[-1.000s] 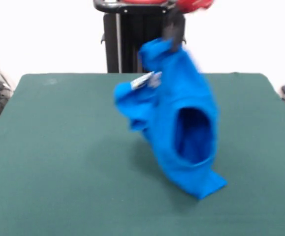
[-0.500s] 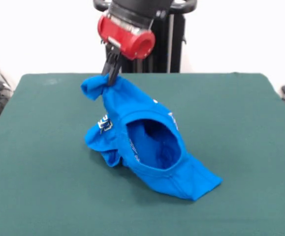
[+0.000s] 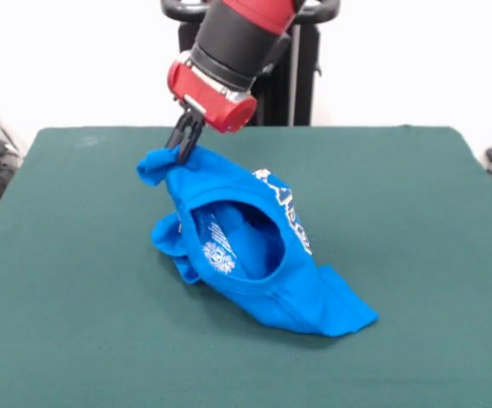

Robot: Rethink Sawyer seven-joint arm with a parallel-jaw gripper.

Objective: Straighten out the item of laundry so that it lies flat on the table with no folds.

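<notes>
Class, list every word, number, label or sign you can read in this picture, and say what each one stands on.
None can be read.
White lettering on the blue T-shirt, along the fold by its opening: too crumpled and blurred to read.
White print inside the opening: a pattern, not legible text.
The gripper and the table: no markings seen.

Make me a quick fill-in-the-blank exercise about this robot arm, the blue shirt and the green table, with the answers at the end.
1. The gripper is shut on a bunched corner of the bright ______ T-shirt.
2. The shirt's lower end rests on the dark ______ felt-covered table.
3. The shirt hangs crumpled with a wide opening facing the camera, so it is not yet lying ______.
4. The arm segment just above the gripper is coloured ______.

Missing words: blue; green; flat; red
</notes>
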